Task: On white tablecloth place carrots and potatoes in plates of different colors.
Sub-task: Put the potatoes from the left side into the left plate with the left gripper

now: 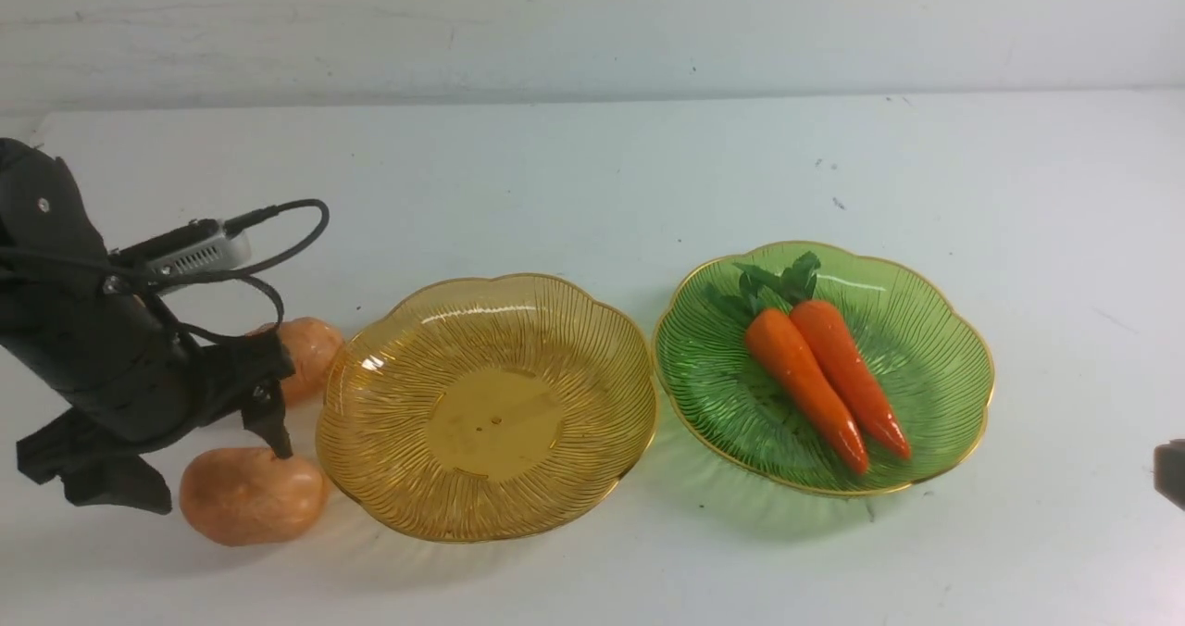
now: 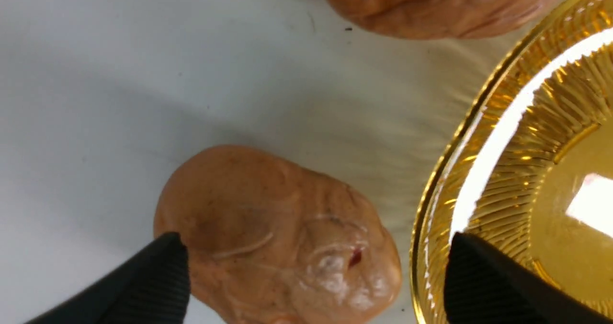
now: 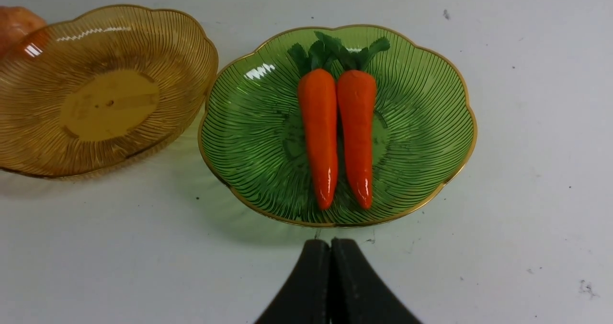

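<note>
Status: about half done, by my reading. The potato half is outstanding, the carrot half looks complete.

Left side. My left gripper (image 2: 313, 252) hangs low over the white tablecloth (image 1: 555, 172), arm pitched forward and down, wrist cable looped above it. The fingers are spread wide and hold nothing. In the left wrist view they straddle the near potato (image 1: 252, 498): one fingertip sits over that potato's edge, and the other shows in front of the amber plate (image 1: 389, 394) rim. In the front view a fingertip meets the top of the potato, but I cannot tell whether it actually touches. The far potato (image 1: 310, 353) lies on the cloth just behind, partly hidden by the gripper and close to the amber rim. Neither potato is plated.

Centre. The amber plate holds nothing. It stands just beside the green plate (image 1: 926, 357), rims nearly meeting.

Right side. Both carrots (image 1: 805, 385) lie in the green plate, side by side and touching, leafy tops toward the far rim, points toward me. No action needed there.

Far right. My right gripper (image 3: 330, 247) is drawn back on the near side of the green plate, off the rim, its fingers pressed together on nothing. Only a sliver of it shows at the front view's edge.

Remaining: grasp and carry each potato to the amber plate. The wide finger over the rim risks nudging that plate on closing.
</note>
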Robot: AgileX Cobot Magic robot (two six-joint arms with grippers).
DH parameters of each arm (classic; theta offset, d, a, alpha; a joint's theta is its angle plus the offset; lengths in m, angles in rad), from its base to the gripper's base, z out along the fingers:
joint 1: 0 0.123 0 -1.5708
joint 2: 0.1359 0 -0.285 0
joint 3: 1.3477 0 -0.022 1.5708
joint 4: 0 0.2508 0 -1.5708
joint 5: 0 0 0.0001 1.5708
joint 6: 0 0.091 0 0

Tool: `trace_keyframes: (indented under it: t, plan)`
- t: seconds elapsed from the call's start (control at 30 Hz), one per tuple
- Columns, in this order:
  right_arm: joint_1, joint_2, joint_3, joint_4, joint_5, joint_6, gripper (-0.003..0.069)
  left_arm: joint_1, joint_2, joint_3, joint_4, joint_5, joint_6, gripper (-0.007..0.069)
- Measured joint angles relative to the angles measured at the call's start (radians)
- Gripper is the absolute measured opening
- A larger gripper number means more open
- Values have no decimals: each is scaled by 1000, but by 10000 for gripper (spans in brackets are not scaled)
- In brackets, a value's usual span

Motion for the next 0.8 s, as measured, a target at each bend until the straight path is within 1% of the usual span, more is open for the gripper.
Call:
trace_keyframes:
  t: [0.07,0.1,0.17,0.27,0.3,0.33,0.37,0.4,0.43,0.5,0.57,0.63,0.7,0.77,0.8]
  plan:
    - [0,0,0,0,0,0,-15,0,0,-62,2,79,135,643]
    - [0,0,0,0,0,0,-15,0,0,-80,2,104,177,627]
    - [0,0,0,0,0,0,-15,0,0,-141,2,189,342,574]
    - [0,0,0,0,0,0,-15,0,0,-199,0,284,519,490]
    - [0,0,0,0,0,0,-15,0,0,-218,0,312,647,413]
    - [0,0,0,0,0,0,-15,0,0,-229,0,327,733,352]
    - [0,0,0,1,0,0,-15,0,2,-234,1,336,842,269]
    - [0,0,0,1,0,0,-15,0,5,-235,1,342,995,134]
    - [0,0,0,1,0,0,-15,-1,8,-234,-2,344,1066,77]
    - [0,0,0,1,0,0,-15,-12,10,-223,-9,345,1162,20]
    - [0,0,0,1,0,0,-15,-35,10,-212,-4,347,1195,5]
    - [0,0,0,1,0,0,-15,-72,10,-204,24,349,1200,-1]
    - [0,0,0,3,0,0,-15,-117,10,-200,80,351,1152,4]
    - [0,0,0,3,0,0,-15,-157,10,-194,152,353,1077,43]
    - [0,0,0,3,0,0,-15,-175,11,-194,201,353,1052,79]
